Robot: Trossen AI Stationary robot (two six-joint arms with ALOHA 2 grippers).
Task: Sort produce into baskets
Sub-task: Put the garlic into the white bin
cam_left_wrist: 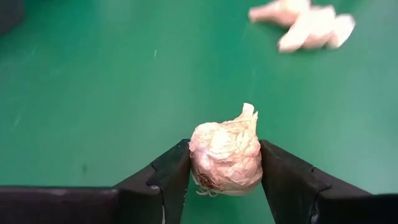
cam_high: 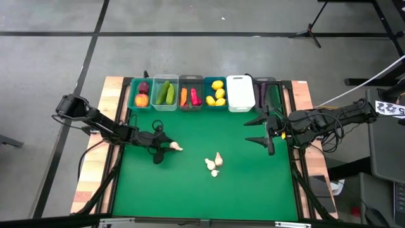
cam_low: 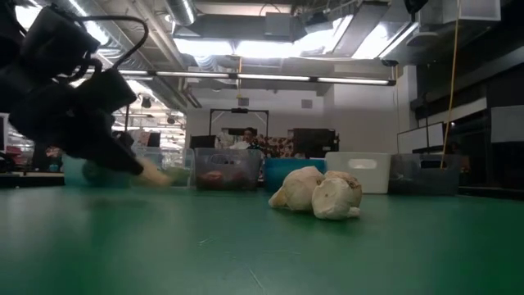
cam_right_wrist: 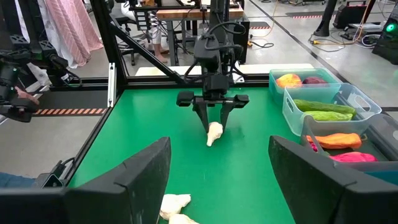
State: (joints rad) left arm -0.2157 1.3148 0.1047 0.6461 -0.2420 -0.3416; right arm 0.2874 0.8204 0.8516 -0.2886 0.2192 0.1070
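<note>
My left gripper is low over the green mat at the left and is shut on one whitish garlic bulb; the right wrist view shows that bulb under its fingers. Three more garlic bulbs lie together on the mat's middle, resting on their sides. My right gripper hangs open above the mat's right side, with nothing between its fingers. The baskets stand in a row along the far edge, holding the sorted produce. My left gripper pinches the garlic bulb by its two round sides between its two fingers. The fingers slant down from the table's left. The bulb's pointed tip faces away from the gripper. Whether the bulb is clear of the mat, I cannot tell.
From left to right the baskets are teal, clear with cucumbers, grey with a carrot and a red pepper, blue with lemons, white and dark. Bare mat lies between the arms and toward the near edge.
</note>
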